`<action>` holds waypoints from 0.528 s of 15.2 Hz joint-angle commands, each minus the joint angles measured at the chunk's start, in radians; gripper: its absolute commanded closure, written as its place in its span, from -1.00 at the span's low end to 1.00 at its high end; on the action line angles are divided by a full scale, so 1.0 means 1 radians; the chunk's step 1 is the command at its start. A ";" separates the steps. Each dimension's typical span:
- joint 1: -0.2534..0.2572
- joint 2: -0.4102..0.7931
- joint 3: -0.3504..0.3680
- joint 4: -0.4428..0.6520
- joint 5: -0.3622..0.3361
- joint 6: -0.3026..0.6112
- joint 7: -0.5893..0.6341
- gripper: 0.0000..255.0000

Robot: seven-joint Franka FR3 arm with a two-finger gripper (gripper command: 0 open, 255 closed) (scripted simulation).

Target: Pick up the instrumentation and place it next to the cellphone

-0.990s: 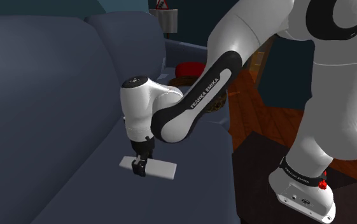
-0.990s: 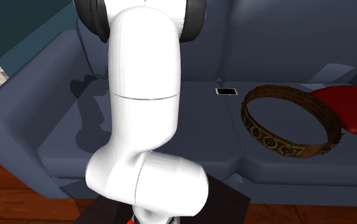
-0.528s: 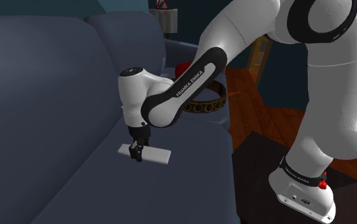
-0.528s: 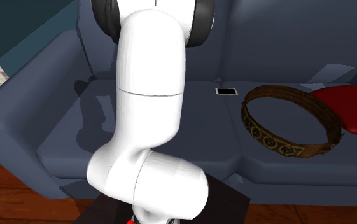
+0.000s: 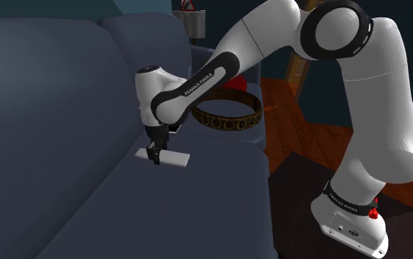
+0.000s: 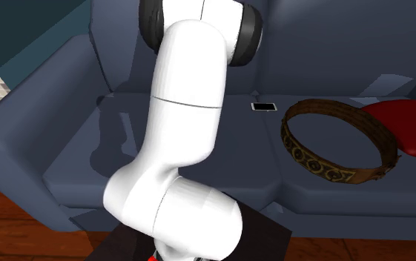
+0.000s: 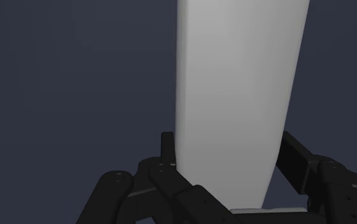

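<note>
The black two-finger claw (image 5: 153,153) is closed on a flat, pale grey oblong slab (image 5: 174,157), the instrumentation. It clasps the slab's narrow width near the end at the shoulder view's left, and in the wrist view its fingers (image 7: 168,156) press both long edges. The slab sits low over the dark blue sofa seat (image 5: 197,206); I cannot tell whether it touches. Its long axis runs toward the shoulder view's right. The small pale-rimmed cellphone (image 6: 264,107) lies on the seat by the backrest, just left of the brown patterned ring (image 6: 339,144) in the second exterior view. Judging by that ring, the carry should go rightward and farther along the seat.
</note>
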 commanded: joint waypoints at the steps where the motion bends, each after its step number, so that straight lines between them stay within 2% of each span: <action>1: -0.014 0.040 -0.010 0.073 -0.002 -0.032 -0.035 1.00; 8: -0.047 0.225 -0.046 0.397 -0.010 -0.168 -0.151 1.00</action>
